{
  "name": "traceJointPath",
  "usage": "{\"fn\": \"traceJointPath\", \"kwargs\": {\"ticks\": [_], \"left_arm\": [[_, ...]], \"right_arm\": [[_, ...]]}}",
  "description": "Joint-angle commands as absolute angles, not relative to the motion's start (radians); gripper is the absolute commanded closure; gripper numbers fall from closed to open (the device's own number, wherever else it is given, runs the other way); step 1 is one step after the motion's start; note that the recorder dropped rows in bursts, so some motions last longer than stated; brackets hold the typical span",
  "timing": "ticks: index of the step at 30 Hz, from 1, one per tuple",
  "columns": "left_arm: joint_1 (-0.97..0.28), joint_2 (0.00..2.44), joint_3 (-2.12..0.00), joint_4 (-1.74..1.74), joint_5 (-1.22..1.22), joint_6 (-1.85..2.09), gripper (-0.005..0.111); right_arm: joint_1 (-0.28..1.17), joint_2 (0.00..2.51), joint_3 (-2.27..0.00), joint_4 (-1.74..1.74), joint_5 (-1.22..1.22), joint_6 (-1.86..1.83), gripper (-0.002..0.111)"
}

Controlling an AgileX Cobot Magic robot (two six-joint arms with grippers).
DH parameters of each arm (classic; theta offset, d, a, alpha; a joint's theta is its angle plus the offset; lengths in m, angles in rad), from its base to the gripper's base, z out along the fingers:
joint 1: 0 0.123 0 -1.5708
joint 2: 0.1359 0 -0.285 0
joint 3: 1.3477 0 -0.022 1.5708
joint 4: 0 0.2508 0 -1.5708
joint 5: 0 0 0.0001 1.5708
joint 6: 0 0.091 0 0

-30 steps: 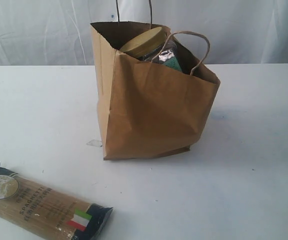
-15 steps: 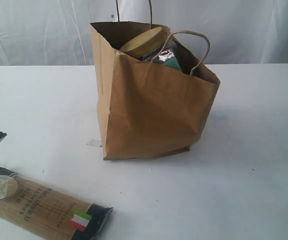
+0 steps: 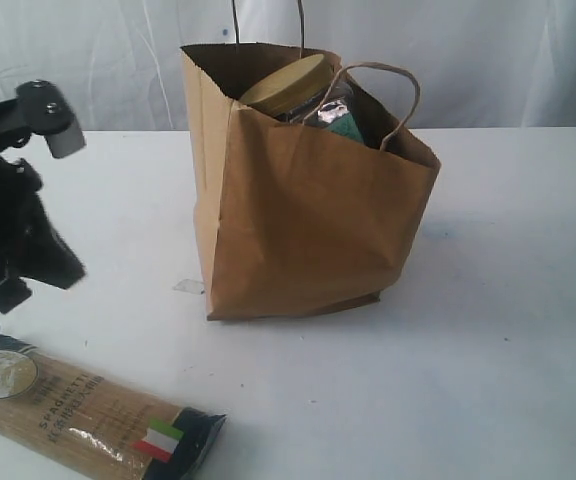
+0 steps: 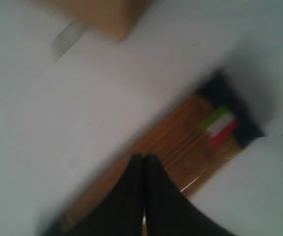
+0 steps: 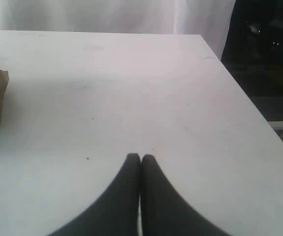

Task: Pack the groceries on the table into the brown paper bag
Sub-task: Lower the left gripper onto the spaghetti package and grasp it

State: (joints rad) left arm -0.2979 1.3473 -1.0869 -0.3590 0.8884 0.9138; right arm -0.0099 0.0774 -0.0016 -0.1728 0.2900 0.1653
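Leftward, with the left arm (image 3: 18,215) reared up at the edge of the exterior view, gray-capped joint high, black links sloping down toward the table (image 3: 508,350). Hovering with the left gripper (image 4: 143,158) over the spaghetti pack (image 3: 88,415), jaws pressed together, gripping nothing; blurred in the left wrist view, yet with the flag stripe plain. Lying flat near the front left of the tabletop, well apart from the brown paper bag (image 3: 308,220). Standing upright mid-table, mouth open, with a jar's mustard lid (image 3: 283,82) tilted at the rim and a silver-green packet (image 3: 336,118) beside it. On the other side, poised above white tabletop with the right gripper (image 5: 140,158), jaws closed tight, empty, bag corner at the frame's edge.
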Motion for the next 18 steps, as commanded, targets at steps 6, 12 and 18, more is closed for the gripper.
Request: {"fn": "traceJointPath", "kwargs": {"ticks": [6,12,18], "left_arm": [[-0.303,1.379,-0.893,-0.683,0.925,1.807,0.063],[-0.336,1.405,-0.752,-0.802,0.673,1.704,0.002],[-0.363,1.408,-0.718,-1.044,0.672,1.923,0.002]], "right_arm": [[-0.007,0.071,0.0,-0.176,0.287,0.159,0.108],[-0.007,0.071,0.0,-0.176,0.287,0.159,0.108],[-0.007,0.071,0.0,-0.176,0.287,0.159,0.108]]}}
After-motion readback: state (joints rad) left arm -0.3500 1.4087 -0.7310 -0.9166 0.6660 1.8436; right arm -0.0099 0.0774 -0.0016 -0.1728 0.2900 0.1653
